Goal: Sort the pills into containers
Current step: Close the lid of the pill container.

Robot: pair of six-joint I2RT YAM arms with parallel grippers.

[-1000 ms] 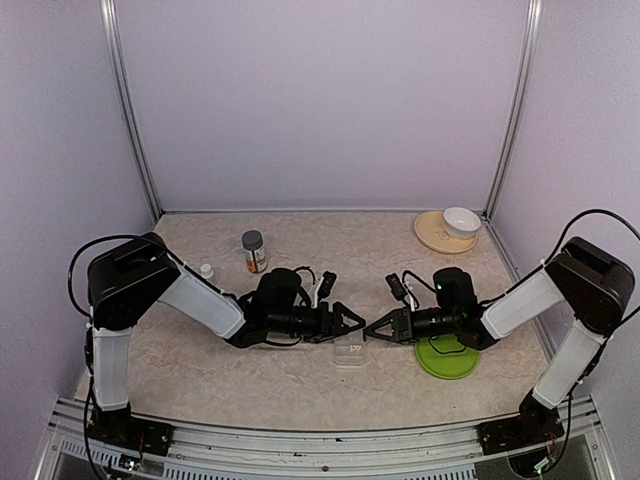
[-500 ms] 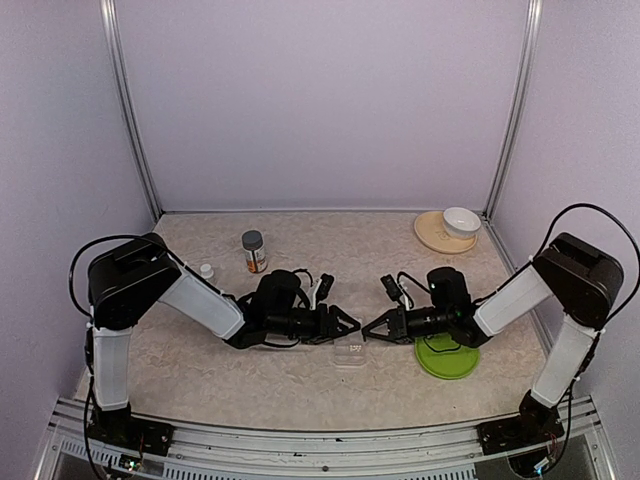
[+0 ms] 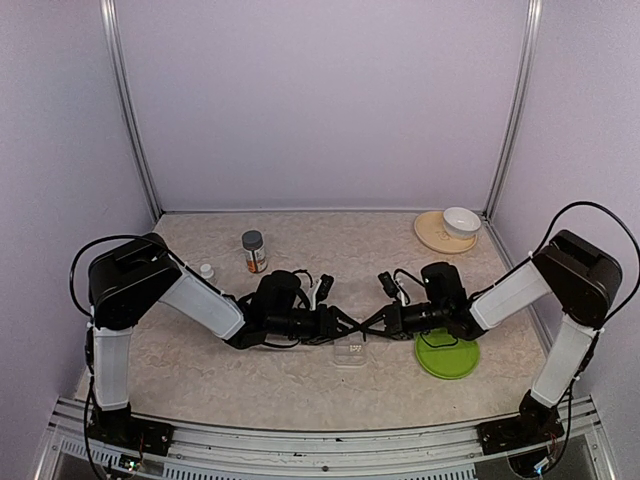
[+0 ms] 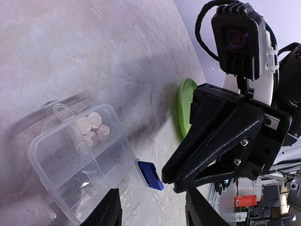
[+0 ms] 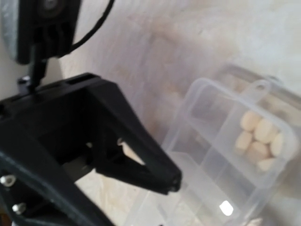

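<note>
The left fingers [image 3: 346,322] stand apart with nothing visible between them. In the left wrist view their two tips frame the near end of the pill box [image 4: 70,160]. The right fingers [image 4: 168,173] are pressed together into a single point that hangs just over the box's edge, tip to tip with the left pair. A small blue piece [image 4: 150,175] sits right beside that point. The views do not show whether it is the box's latch or something pinched between the fingers.

The clear pill box lies open on the counter [image 3: 300,240], between the two arms and just left of the green plate [image 3: 447,357]. One compartment holds a small cluster of pale round pills [image 5: 261,136]. A neighbouring compartment shows a white speck [image 5: 225,207] that may be a single pill or only a glint. The other compartments look bare as far as the clear plastic lets one judge.

Further out, a pill bottle [image 3: 254,251] stands upright near the back left with a small white cap [image 3: 206,270] beside it. A white bowl [image 3: 461,220] sits on a beige plate [image 3: 435,235] in the back right corner. No loose pills can be made out on the green plate or the counter, though they would be very small from above.

By this reading the sorting is under way. One compartment is filled, and at least one more appears to need filling or the box needs closing.
</note>
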